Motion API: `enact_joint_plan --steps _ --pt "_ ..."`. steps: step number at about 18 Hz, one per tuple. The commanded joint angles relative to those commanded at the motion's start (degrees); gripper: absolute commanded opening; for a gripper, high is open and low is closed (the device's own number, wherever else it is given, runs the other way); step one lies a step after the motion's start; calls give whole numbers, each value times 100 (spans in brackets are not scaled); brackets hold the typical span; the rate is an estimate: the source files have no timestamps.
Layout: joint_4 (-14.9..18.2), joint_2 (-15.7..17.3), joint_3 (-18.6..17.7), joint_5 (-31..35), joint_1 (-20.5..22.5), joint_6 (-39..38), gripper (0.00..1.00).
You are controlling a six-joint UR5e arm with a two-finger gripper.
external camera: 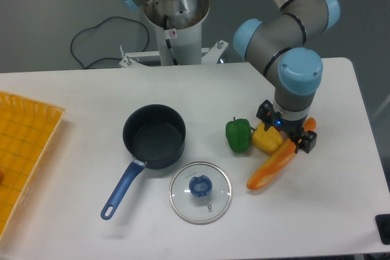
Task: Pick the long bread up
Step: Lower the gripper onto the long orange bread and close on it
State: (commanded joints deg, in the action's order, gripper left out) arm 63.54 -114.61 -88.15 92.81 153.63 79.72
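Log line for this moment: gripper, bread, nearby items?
gripper: over upper end of long bread, closure unclear | bread: on table, tilted | beside: yellow pepper, green pepper

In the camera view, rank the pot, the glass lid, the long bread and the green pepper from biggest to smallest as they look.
1. Pot, counting its handle.
2. Glass lid.
3. Long bread, part of it hidden by the gripper.
4. Green pepper.

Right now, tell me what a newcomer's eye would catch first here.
The hand hangs above the upper end of the long bread, which lies slanted at the table's right. Beside it sit a yellow bell pepper and a green pepper. At centre stands an empty dark pot, its glass lid lying in front.
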Motion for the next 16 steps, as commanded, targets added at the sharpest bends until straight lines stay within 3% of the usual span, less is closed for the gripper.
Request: enact_joint_plan --steps 5,9,16 --pt "0 0 -9 -61 0 -9 100" --pt "-79 0 -334 -70 17 0 100" --pt "-79 -79 -343 -53 26 -18 100"
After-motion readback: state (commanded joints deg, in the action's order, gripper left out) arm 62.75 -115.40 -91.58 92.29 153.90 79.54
